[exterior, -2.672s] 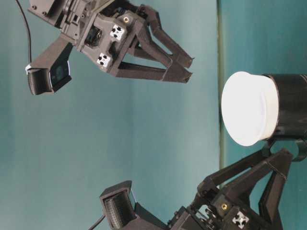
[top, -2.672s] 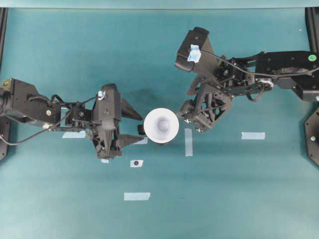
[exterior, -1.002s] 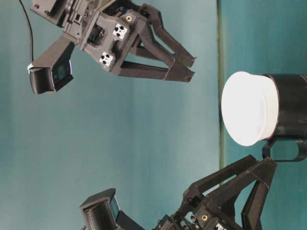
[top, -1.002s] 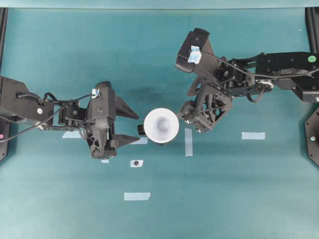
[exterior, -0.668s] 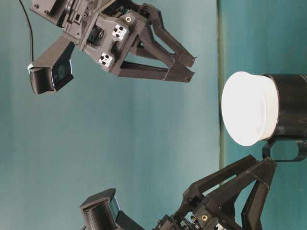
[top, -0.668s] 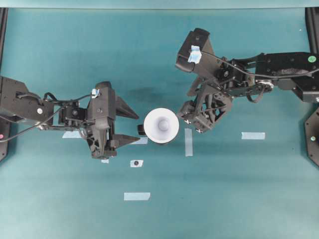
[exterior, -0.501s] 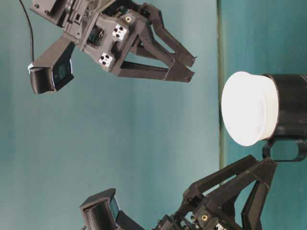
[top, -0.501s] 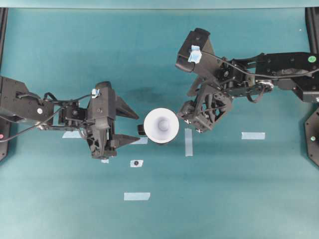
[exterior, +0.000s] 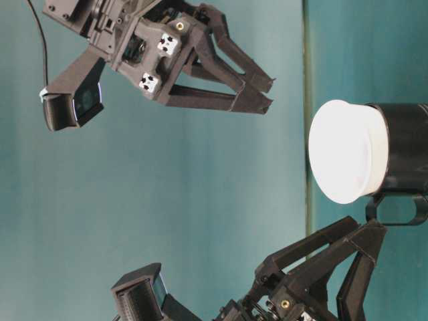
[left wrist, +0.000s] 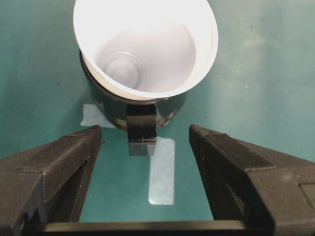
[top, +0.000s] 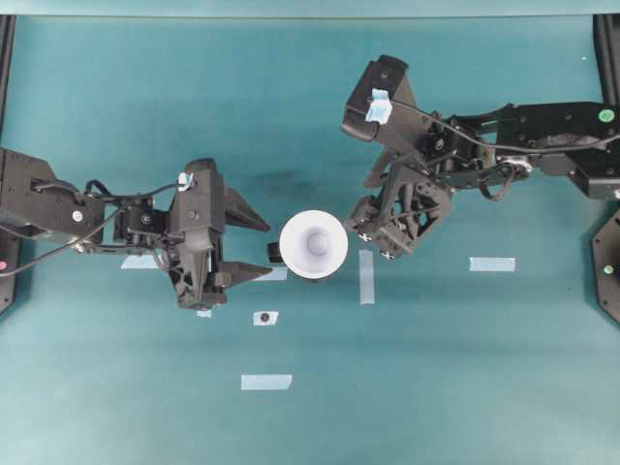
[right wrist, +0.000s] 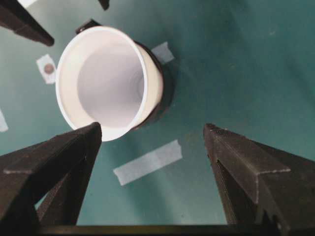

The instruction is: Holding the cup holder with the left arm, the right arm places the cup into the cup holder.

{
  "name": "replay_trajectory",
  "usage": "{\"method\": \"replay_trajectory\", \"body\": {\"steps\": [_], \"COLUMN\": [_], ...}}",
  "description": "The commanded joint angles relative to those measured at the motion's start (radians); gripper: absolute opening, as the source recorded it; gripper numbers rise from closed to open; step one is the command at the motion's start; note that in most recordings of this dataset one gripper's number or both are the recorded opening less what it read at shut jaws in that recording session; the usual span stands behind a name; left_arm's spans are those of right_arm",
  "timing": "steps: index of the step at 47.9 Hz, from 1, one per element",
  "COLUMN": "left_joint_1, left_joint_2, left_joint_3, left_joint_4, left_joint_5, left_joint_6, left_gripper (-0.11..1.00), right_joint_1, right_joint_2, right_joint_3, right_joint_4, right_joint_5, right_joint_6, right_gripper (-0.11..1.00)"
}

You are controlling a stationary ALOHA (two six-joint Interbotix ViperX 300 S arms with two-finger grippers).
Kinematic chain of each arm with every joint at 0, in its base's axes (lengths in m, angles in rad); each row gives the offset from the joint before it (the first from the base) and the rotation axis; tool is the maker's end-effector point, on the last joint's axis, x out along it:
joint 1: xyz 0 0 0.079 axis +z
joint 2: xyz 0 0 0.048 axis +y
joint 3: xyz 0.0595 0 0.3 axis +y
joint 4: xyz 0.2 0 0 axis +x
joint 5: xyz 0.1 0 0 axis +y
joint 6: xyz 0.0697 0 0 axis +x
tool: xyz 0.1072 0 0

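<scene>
Nothing moved: cup [top: 314, 245] sits inside holder [left wrist: 142, 114].

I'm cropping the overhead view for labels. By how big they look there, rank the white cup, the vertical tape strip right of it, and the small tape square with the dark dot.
1. The cup
2. The vertical tape strip
3. The dotted tape square

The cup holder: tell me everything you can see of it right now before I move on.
The cup holder is a glossy black round holder, plastic by its look, standing upright on the teal table between the two arms, partly over pale tape strips. A small squarish tab juts from its side toward the left gripper. The white cup sits inside it, its wide rim flaring above and beyond the holder's edge. Neither gripper touches the holder; both stand open and apart from it.
</scene>
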Motion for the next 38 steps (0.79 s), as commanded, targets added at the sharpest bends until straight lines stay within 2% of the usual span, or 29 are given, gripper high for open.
{"method": "replay_trajectory", "body": {"steps": [1,38], "left_joint_1": [-0.002,-0.002], "left_joint_2": [-0.025,-0.025], "left_joint_3": [-0.009,-0.009], "left_joint_4": [0.003,0.002], "left_joint_5": [-0.003,-0.003], "left_joint_6": [-0.003,-0.003], "left_gripper": [0.84,0.83], "right_joint_1": [0.005,0.006], "right_joint_2": [-0.055,-0.055], "right_joint_3": [-0.009,-0.002], "right_joint_4": [0.0,0.0], "right_joint_5": [-0.006,-0.038], "right_joint_6": [0.009,0.011], "right_gripper": [0.9,0.9]}}
